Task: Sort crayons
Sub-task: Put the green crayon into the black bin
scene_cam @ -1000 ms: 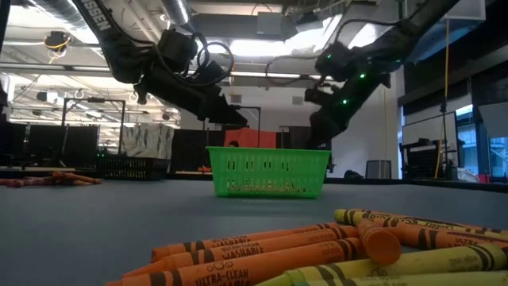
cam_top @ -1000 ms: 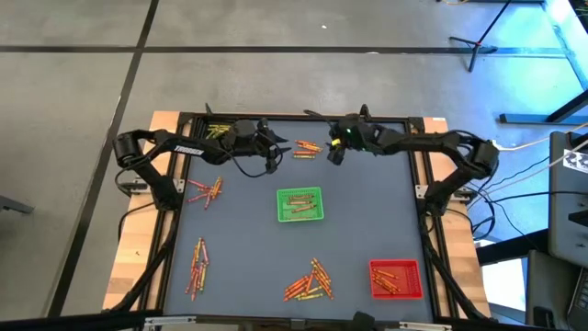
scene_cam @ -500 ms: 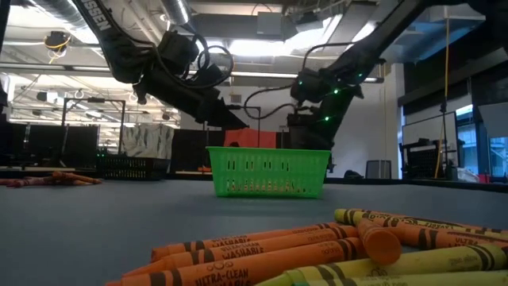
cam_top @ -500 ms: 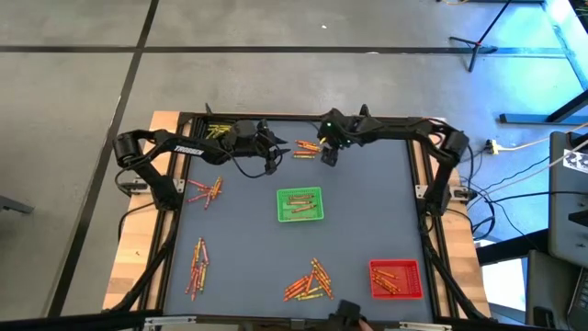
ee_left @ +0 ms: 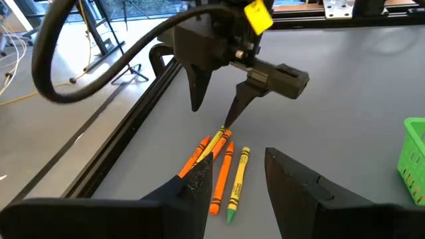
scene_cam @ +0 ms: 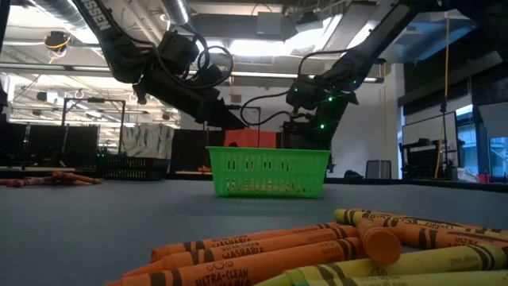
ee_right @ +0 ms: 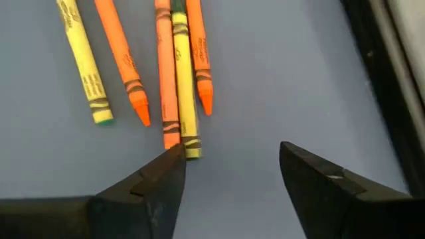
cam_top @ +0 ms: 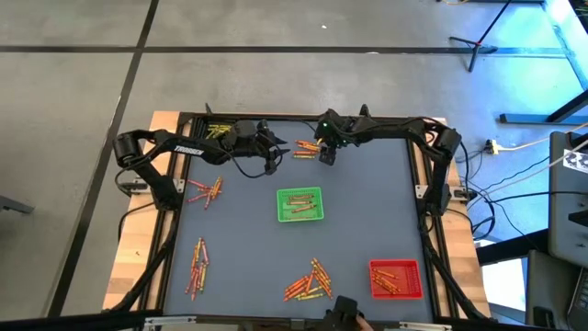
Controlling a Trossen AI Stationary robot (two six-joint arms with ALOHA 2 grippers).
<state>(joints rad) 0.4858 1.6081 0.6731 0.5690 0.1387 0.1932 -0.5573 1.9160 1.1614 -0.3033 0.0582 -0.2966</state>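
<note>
While the left gripper (cam_top: 280,147) is held just left of a small cluster of crayons (cam_top: 307,149) at the upper centre of the high view, the right gripper (cam_top: 325,157) is lowered beside that cluster, one fingertip (ee_left: 224,125) almost touching it. Both pairs of fingers are seen spread apart, with nothing gripped. Other crayon groups (cam_top: 310,280) are scattered over the grey table (cam_top: 367,211). A green tray (cam_top: 300,204) sits mid-frame, a red tray (cam_top: 396,279) at lower right.

1. We see a grey concrete floor (cam_top: 276,83) crossed by dark lines.
2. We see a black tripod stand (cam_top: 482,37) on it.
3. We see ceiling lights (scene_cam: 262,48) glowing overhead.
</note>
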